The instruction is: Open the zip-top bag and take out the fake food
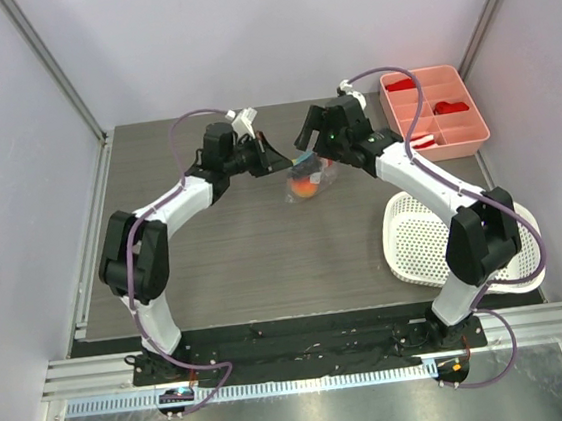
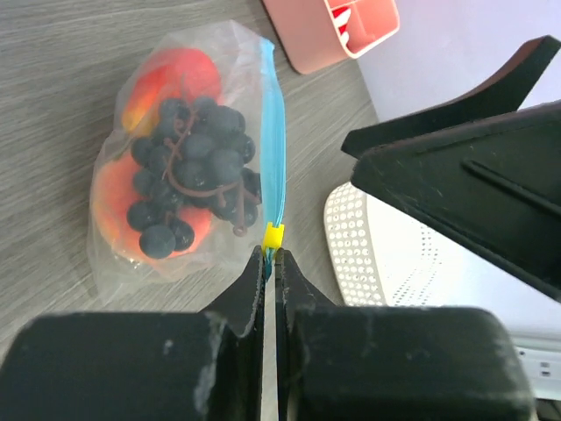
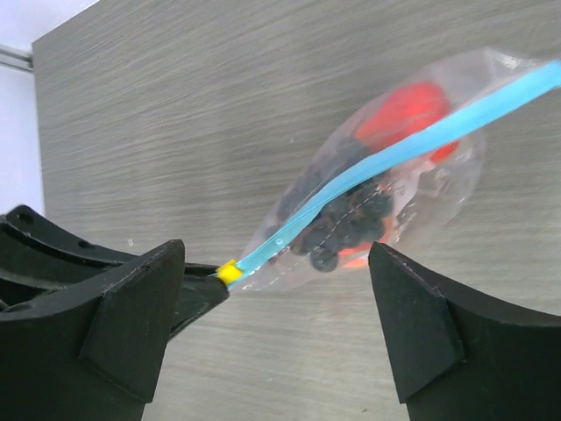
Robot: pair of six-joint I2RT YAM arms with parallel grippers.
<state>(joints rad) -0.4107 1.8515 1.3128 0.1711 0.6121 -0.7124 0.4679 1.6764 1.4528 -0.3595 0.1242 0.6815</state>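
Observation:
The clear zip-top bag [image 1: 308, 180] is at mid-table between both grippers. It holds a black grape cluster [image 2: 188, 171], orange-peach fruit [image 2: 171, 74] and a red piece [image 3: 405, 110]. My left gripper [image 2: 270, 254] is shut on the end of the teal-blue zip strip [image 2: 275, 149], just behind the yellow slider [image 2: 274, 235]. It also shows in the top view [image 1: 276, 161]. My right gripper [image 3: 276, 254] is open, its jaws wide apart on either side of the slider end [image 3: 230, 271] of the bag, touching nothing. It also shows in the top view [image 1: 306, 145].
A pink divided tray [image 1: 434, 109] with red-and-white bits stands at the back right. A white perforated basket [image 1: 435, 240] lies at the right, beside the right arm. Grey walls and metal posts enclose the table.

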